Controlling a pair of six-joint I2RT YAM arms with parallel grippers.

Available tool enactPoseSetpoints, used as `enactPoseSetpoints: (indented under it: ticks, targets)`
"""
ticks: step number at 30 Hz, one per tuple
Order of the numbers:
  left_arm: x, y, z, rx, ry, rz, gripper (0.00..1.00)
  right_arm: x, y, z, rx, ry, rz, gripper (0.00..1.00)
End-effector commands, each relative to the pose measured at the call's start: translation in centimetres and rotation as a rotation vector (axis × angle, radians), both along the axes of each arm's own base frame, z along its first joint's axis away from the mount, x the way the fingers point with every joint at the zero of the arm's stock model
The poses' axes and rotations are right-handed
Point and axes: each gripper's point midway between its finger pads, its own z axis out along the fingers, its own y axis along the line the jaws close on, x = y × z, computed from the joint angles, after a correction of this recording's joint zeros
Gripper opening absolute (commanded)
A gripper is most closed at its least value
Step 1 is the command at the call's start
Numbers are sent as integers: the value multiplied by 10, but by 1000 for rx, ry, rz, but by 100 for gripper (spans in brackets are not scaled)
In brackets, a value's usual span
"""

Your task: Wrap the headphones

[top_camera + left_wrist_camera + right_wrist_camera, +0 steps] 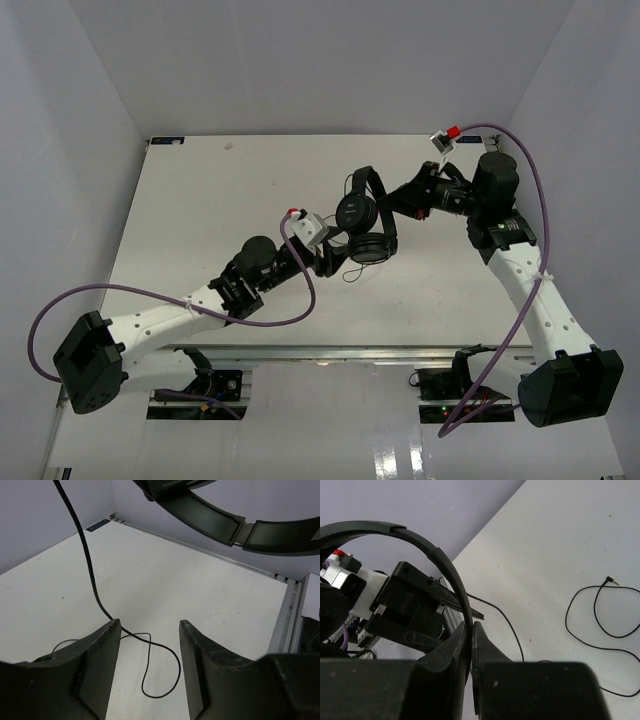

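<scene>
The right gripper (471, 626) pinches the headphones (362, 215) by the headband; the left gripper (149, 625) gapes wide; the cable (88, 560) hangs to the table (210, 595).

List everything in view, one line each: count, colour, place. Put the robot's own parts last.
headphones: one, black, held up above the middle of the table
cable: one, thin black, drops from the headphones and loops loose on the table
plug: one, at the cable's free end, lying on the table
table: one, white, under everything
walls: three, pale grey, around the table
purple cables: two, one along each arm
left gripper: one, black, open, below the headband, cable running between its fingers
right gripper: one, black, shut on the headband
</scene>
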Motion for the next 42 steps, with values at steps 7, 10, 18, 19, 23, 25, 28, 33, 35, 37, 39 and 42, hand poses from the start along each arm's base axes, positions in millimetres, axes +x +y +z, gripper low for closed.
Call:
enactPoseSetpoints:
  ticks: [7, 10, 18, 19, 23, 25, 28, 33, 35, 37, 39, 42]
  targets:
    - [2, 5, 16, -154, -46, 24, 67, 6, -6, 34, 59, -13, -43, 8]
    - [-1, 12, 3, -155, -31, 36, 68, 7, -7, 36, 63, -9, -52, 8]
    - [3, -3, -26, -145, 65, 10, 90, 10, -8, 37, 67, 3, -68, 8]
    - [4, -6, -24, -151, 67, 5, 91, 9, -8, 37, 68, 3, -68, 8]
    - [9, -23, -30, -163, 91, -23, 94, 8, -9, 37, 70, 9, -73, 8]
    - [12, -31, -38, -153, 116, -32, 96, 8, -9, 37, 72, 11, -72, 8]
    - [19, -41, -54, -129, 158, -23, 98, 7, -9, 37, 73, 15, -71, 8]
    - [20, -57, -80, -104, 208, -54, 97, 6, -10, 37, 77, 20, -73, 8]
    - [18, -67, -84, -107, 219, -82, 95, 7, -11, 37, 78, 23, -76, 8]
    - [17, -77, -94, -91, 241, -100, 92, 7, -11, 37, 81, 27, -76, 8]
    - [16, -84, -108, -69, 265, -107, 89, 6, -12, 38, 83, 28, -76, 8]
    - [14, -93, -125, -44, 306, -116, 77, 7, -14, 38, 85, 33, -82, 8]
